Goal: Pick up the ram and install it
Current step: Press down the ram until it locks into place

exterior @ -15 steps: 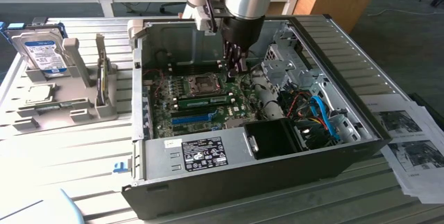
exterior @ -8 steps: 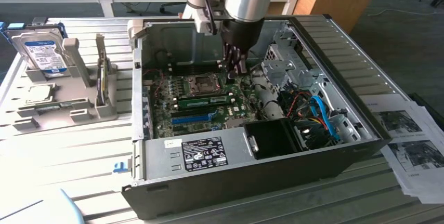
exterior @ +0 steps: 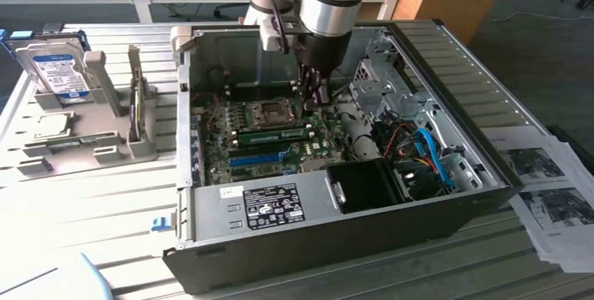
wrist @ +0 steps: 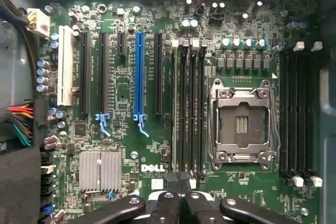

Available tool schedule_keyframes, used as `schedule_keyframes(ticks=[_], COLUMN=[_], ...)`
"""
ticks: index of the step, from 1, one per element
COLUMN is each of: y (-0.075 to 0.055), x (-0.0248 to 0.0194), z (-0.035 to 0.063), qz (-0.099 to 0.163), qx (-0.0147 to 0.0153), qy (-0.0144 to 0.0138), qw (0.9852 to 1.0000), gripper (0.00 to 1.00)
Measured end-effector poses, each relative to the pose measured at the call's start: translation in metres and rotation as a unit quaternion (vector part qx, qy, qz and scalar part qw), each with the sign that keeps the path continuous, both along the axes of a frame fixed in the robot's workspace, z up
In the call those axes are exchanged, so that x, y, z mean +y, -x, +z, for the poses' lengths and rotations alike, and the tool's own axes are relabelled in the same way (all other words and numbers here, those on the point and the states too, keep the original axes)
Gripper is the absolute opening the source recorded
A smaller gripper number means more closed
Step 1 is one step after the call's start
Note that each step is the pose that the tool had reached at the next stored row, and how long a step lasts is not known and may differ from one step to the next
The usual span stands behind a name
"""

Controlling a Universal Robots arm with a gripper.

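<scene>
Arm reaches down into the open PC case (exterior: 446, 195), which lies on its side on the table (exterior: 93, 202). Hand (exterior: 316, 99) has its fingers pressed together with nothing pinched between them. It hangs just over the motherboard beside the CPU socket (exterior: 274, 111).

In the wrist view the fingertips (wrist: 173, 184) sit at one end of the bank of black memory slots (wrist: 189, 108) next to the socket.

The ram (exterior: 275, 134) is not in the hand. The green stick lies lengthwise in that slot bank, between the socket and the bright-blue slot (exterior: 255, 159). It looks seated or nearly so; can't tell if the end latches are clicked.

Fingers together probably because a narrow blunt tip fits between neighbouring slots and can press on the stick's top edge. Wrist points straight down, so any force goes along the slot.

Hard drive (exterior: 54, 69) stands upright in a grey holder (exterior: 88, 140) outside the case, on the exterior view's left. Printed sheets (exterior: 547, 188) lie on the exterior view's right.
</scene>
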State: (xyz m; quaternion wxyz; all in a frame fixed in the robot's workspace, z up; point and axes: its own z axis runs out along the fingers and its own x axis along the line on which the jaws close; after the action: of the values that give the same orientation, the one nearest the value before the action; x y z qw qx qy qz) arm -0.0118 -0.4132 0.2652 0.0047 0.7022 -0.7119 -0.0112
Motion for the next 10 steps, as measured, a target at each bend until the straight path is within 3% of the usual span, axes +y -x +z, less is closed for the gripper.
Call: schedule_keyframes(ticks=[10], y=[0.0], x=[0.0], z=[-0.0134], qz=[0.0], qx=[-0.0001], qy=[0.0], qw=[1.0], gripper=[0.09])
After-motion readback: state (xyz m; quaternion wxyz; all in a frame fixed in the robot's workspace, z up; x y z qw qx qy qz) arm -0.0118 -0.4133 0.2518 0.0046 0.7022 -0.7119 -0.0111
